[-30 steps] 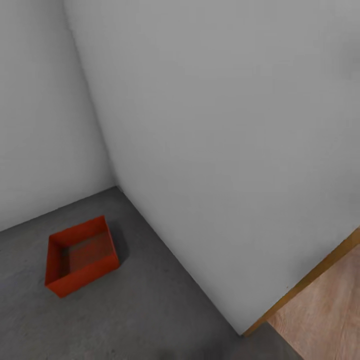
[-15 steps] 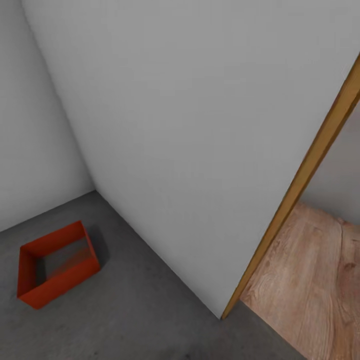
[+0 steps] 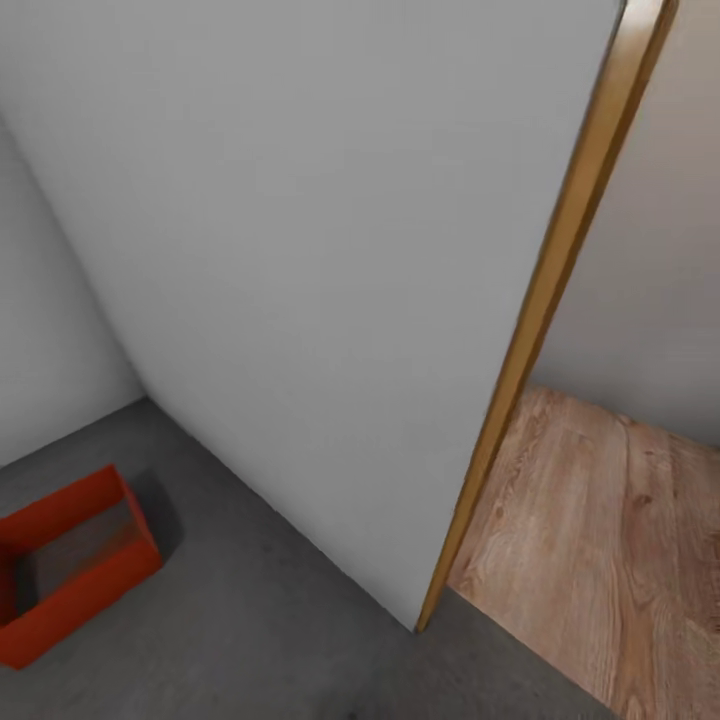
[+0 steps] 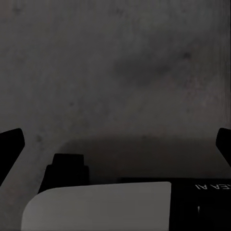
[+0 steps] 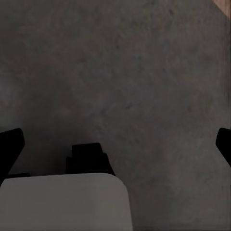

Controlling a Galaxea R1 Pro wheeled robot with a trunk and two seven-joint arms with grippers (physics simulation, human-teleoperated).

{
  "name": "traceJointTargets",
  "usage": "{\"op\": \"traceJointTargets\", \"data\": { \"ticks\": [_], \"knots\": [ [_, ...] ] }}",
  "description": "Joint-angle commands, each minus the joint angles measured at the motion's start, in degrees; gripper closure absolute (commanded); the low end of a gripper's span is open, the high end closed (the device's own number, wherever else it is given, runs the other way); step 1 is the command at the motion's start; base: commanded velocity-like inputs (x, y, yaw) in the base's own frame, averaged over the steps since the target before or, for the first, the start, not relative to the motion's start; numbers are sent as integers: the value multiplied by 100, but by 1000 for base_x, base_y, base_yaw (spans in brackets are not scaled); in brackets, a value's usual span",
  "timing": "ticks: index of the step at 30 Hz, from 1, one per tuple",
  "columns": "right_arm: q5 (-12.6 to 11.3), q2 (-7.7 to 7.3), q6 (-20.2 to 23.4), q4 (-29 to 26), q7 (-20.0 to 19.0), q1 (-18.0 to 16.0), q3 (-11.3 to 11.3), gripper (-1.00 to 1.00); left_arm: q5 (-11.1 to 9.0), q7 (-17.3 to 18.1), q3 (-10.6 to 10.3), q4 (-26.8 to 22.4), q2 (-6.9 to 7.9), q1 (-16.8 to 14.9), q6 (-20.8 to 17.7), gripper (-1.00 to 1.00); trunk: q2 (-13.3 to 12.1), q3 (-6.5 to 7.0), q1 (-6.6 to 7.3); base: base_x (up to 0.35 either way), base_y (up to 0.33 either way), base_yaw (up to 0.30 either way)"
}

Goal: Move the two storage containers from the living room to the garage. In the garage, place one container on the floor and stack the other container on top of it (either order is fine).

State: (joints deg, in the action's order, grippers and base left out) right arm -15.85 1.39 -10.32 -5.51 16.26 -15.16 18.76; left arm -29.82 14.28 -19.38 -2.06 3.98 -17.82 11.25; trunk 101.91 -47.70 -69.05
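One orange-red open-top storage container rests empty on the dark grey concrete floor of the garage, at the head view's lower left, partly cut off by the picture's edge and close to the corner of two grey-white walls. In the left wrist view my left gripper is open over bare concrete, its dark fingertips far apart with nothing between them. My right gripper is likewise open and empty above the concrete, its fingertips spread wide.
A plain grey-white wall ends at a wooden door jamb. Beyond it lies light wood plank flooring. White and black parts of my own body show under both wrist cameras.
The head camera has swung right: the container slid to the picture's left edge, and the door jamb and wood floor take up more of the right side. The container itself has not moved.
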Motion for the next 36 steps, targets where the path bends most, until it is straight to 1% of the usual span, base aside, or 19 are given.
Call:
{"op": "traceJointTargets", "data": {
  "ticks": [1, 25, 29, 36],
  "knots": [
    [-58, 1, -23, 6, 17, -5, 49, -100, -59, 22, -48, 5, 1, -2, 17, -100, 2, -1, 0, 83, -119, -250],
    [-58, 1, -23, 6, 15, -5, 49, -100, -59, 22, -48, 4, 5, -2, 17, -100, 2, 73, 0, 146, -237, -250],
    [-58, 1, -23, 6, 12, -5, 49, -100, -59, 22, -48, 4, 4, -2, 17, -100, 2, 85, 0, 98, -133, -250],
    [-58, 1, -23, 6, 15, -5, 49, -100, -59, 22, -48, 4, 6, -2, 17, -100, 2, 106, 0, 21, -28, -251]
  ]
}}
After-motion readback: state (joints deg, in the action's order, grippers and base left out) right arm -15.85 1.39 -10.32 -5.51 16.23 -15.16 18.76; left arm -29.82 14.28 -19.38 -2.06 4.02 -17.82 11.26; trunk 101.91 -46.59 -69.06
